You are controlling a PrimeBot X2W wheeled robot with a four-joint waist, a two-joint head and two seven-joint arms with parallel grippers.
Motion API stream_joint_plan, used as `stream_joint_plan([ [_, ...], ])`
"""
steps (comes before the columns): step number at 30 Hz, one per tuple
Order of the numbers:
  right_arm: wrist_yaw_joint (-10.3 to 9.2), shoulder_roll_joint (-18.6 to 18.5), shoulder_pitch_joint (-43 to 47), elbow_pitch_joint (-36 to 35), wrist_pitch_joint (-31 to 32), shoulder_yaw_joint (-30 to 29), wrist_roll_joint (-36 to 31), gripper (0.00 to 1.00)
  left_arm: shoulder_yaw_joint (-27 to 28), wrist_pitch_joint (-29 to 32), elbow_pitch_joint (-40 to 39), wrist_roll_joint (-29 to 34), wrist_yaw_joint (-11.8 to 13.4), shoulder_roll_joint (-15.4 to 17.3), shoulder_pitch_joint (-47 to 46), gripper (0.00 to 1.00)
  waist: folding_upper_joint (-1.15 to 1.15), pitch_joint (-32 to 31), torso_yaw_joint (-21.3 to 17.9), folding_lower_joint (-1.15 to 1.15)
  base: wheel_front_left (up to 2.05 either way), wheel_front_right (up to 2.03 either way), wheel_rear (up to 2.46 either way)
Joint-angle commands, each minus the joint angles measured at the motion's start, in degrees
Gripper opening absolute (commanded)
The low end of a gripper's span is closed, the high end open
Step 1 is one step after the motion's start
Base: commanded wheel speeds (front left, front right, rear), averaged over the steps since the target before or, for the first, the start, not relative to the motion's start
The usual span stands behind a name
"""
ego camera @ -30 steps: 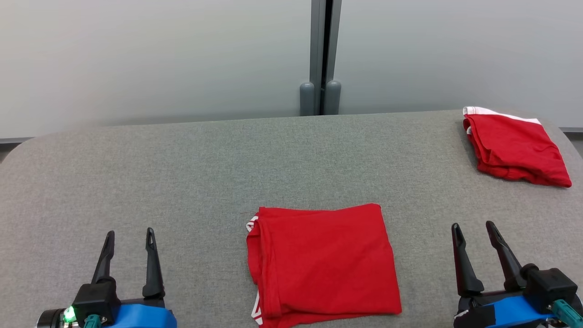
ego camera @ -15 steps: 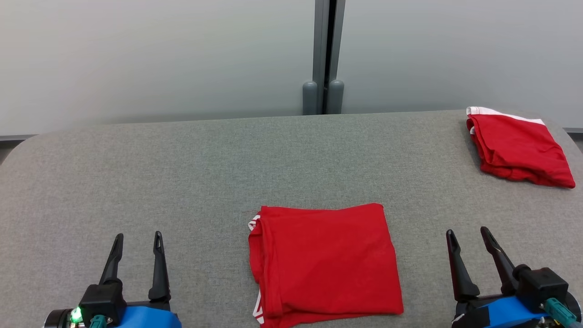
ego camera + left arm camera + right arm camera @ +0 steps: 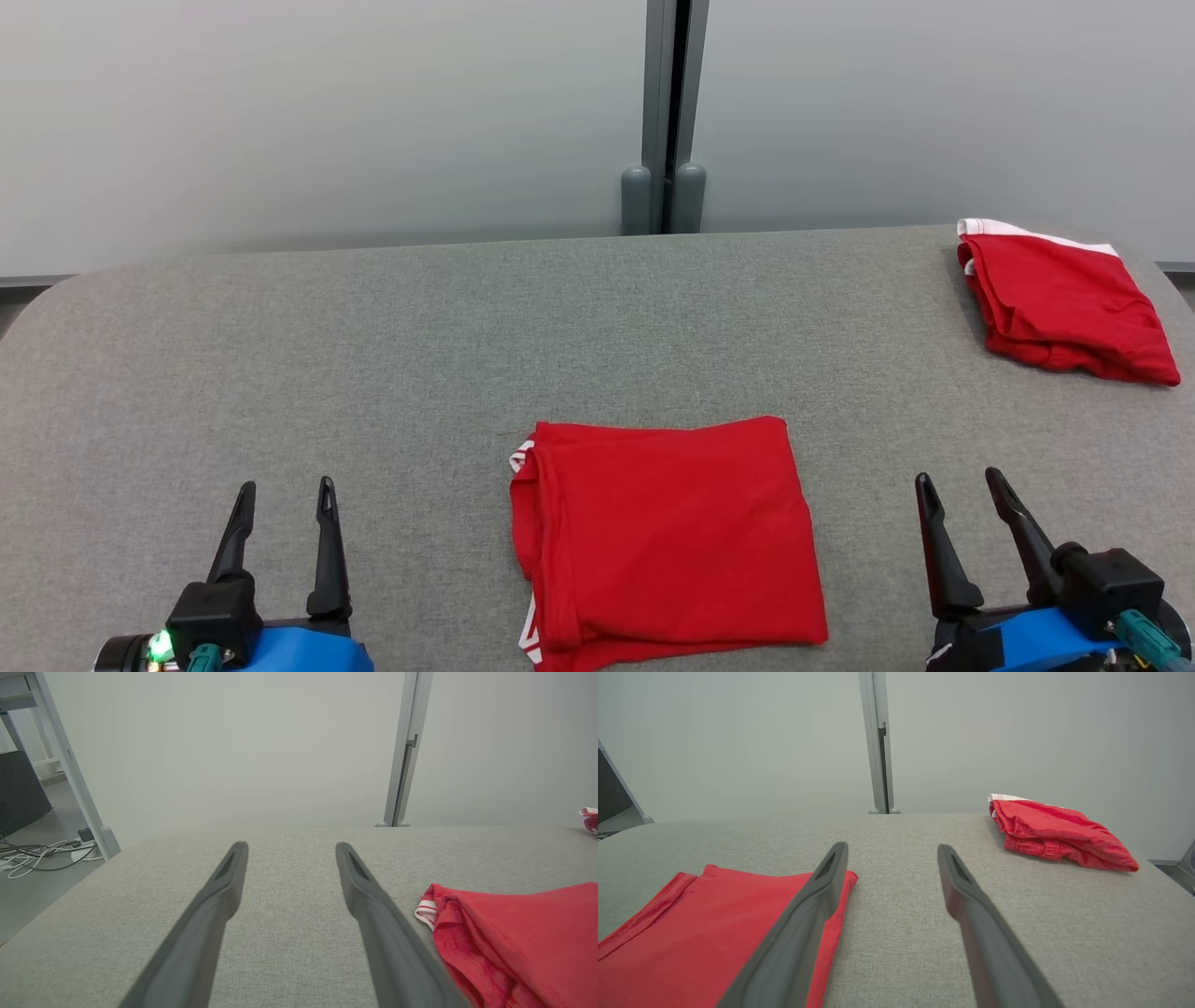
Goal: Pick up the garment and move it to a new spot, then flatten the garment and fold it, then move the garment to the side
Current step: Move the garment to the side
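We are holding our left gripper [image 3: 286,483] above the near left of the grey padded table [image 3: 373,336], its two dark fingers spread apart with nothing between them. Our right gripper [image 3: 959,476] is hovering above the near right in the same way, fingers parted and empty. Between the two, close to our edge of the table, the folded red garment [image 3: 665,537] is lying flat as a rough square, with white trim peeking out along its left side, and neither gripper is touching it. In the left wrist view it is lying just to the right of our fingers; in the right wrist view, just to their left. A second red garment [image 3: 1064,303], folded and white-banded, is lying at the far right corner, well apart from the first. Behind the table a grey post [image 3: 665,112] is standing between pale wall panels.
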Motion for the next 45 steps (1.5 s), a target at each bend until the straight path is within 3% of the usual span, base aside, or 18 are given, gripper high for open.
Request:
stream_joint_plan([
  [1, 0.01, 0.16, 0.36, 0.19, 0.1, -0.15, -0.21, 1.0, 0.22, -0.24, 0.12, -0.05, 0.12, 0.15, -0.97, 1.0, 0.0, 0.05, 0.0, 0.0, 0.0, 0.0, 0.0],
  [14, 0.01, -1.16, -11.68, 1.8, 4.01, 4.72, 0.94, 1.0, -0.68, -0.24, -0.44, 0.28, -0.08, -0.4, -3.12, 1.0, 0.0, 3.21, 0.88, 0.0, 0.0, 0.0, 0.0],
  [24, 0.01, -1.61, -16.33, 12.29, 8.67, 7.53, 2.32, 1.0, -1.27, -0.24, -0.45, 0.41, -0.21, -1.12, -4.77, 1.0, 0.0, 5.62, 3.41, 0.0, 0.0, 0.0, 0.0],
  [45, 0.03, 0.28, -15.42, 30.57, 6.12, 12.73, 5.94, 1.0, -1.26, -0.24, 0.2, 0.97, -0.43, -1.91, -6.73, 1.0, 0.0, 9.2, 4.79, 0.0, 0.0, 0.0, 0.0],
])
